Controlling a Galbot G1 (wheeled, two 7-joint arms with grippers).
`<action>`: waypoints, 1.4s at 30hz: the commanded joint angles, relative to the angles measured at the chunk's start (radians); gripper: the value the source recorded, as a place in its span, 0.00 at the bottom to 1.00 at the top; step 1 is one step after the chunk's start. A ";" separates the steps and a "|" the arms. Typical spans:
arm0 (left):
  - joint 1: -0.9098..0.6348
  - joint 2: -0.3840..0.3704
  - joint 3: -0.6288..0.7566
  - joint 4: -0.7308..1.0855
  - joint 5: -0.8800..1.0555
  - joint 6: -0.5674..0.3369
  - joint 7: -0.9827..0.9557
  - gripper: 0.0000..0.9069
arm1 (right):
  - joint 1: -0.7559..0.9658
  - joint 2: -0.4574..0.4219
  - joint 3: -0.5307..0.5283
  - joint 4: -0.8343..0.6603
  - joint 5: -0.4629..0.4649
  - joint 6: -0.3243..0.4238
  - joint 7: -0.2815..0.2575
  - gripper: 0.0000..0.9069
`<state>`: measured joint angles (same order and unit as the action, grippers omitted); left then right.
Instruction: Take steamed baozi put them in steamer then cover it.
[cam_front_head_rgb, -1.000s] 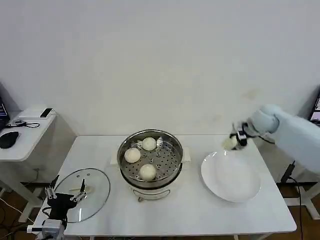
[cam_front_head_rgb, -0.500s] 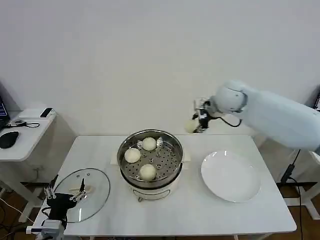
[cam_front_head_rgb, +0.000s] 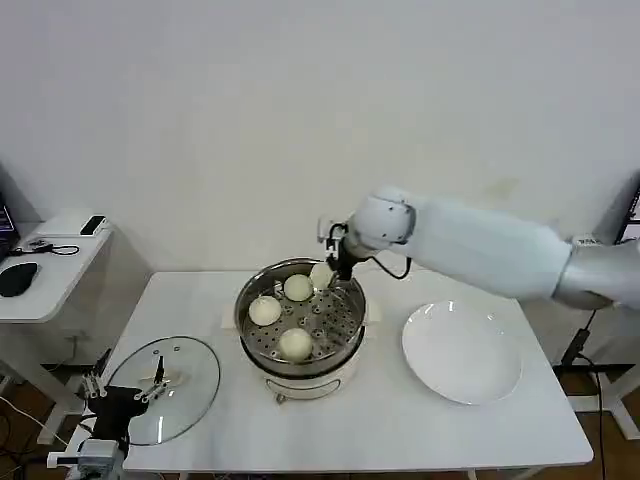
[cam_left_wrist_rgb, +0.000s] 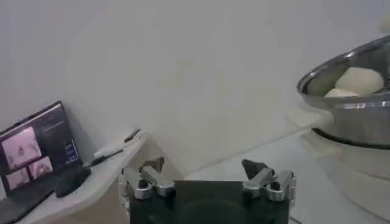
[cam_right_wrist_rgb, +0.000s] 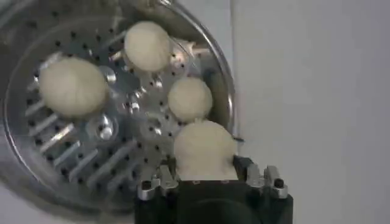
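The steel steamer (cam_front_head_rgb: 345, 335) stands mid-table with three baozi (cam_front_head_rgb: 265, 311) on its perforated tray (cam_right_wrist_rgb: 91, 140). My right gripper (cam_front_head_rgb: 330, 270) hangs over the steamer's far right rim, shut on a fourth baozi (cam_right_wrist_rgb: 204, 149). Below it in the right wrist view lie the three baozi (cam_right_wrist_rgb: 72, 86). The glass cover (cam_front_head_rgb: 190, 365) lies flat on the table at the front left. My left gripper (cam_front_head_rgb: 120, 400) is parked at the cover's near edge, open, with nothing between its fingers (cam_left_wrist_rgb: 143, 182). The steamer (cam_left_wrist_rgb: 353, 115) also appears in the left wrist view.
A bare white plate (cam_front_head_rgb: 460, 360) lies right of the steamer. The white table (cam_front_head_rgb: 400, 430) has free room along its front. A side table (cam_front_head_rgb: 50, 270) at the far left holds a mouse (cam_front_head_rgb: 15, 278); a laptop (cam_left_wrist_rgb: 36, 152) stands there.
My right arm swung left from above the plate to over the steamer's far right rim, carrying the baozi. The left arm has barely moved.
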<state>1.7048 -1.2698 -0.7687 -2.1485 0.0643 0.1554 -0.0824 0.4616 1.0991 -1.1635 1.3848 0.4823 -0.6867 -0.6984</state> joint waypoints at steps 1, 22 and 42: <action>0.001 0.003 -0.004 0.004 -0.002 0.000 0.001 1.00 | -0.057 0.075 -0.024 -0.019 0.028 -0.044 0.046 0.71; -0.002 0.001 0.000 0.010 -0.001 0.000 0.001 1.00 | -0.091 0.031 -0.019 -0.002 -0.006 -0.043 0.026 0.71; -0.006 -0.001 0.001 0.005 -0.009 0.000 -0.002 1.00 | -0.220 -0.190 0.209 0.273 0.001 0.016 0.490 1.00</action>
<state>1.7004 -1.2715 -0.7681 -2.1443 0.0570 0.1556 -0.0836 0.3734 1.0559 -1.1219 1.4762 0.5023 -0.7224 -0.5758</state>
